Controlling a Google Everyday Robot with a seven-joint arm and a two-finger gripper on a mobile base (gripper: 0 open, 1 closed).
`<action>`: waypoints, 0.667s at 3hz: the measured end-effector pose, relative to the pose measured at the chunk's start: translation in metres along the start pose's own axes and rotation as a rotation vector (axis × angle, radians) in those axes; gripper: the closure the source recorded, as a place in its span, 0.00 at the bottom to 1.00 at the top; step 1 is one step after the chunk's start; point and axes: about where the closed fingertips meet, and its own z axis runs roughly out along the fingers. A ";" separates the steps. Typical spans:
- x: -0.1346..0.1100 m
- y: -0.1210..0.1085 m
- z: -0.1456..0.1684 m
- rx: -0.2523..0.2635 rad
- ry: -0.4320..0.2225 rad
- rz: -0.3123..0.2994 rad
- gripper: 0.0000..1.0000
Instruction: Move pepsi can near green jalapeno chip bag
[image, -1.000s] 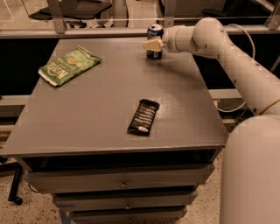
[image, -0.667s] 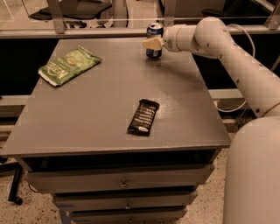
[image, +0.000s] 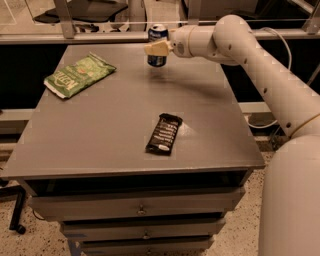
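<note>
At the front of the tabletop (image: 100, 130), about five o'clock from its centre, lies a black bar wrapper (image: 164, 133). Farther back at ten o'clock lies the green chip bag (image: 80, 75). At twelve o'clock, by the far edge, the hand (image: 156, 48) grips the upright blue can (image: 158, 35), well apart from the bag.

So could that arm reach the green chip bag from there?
Probably yes: the gripper, holding the pepsi can at the far edge, has bare table between it and the green jalapeno chip bag.
</note>
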 end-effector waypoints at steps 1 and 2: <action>-0.008 0.043 0.028 -0.094 -0.004 -0.022 1.00; -0.013 0.075 0.052 -0.158 -0.002 -0.051 1.00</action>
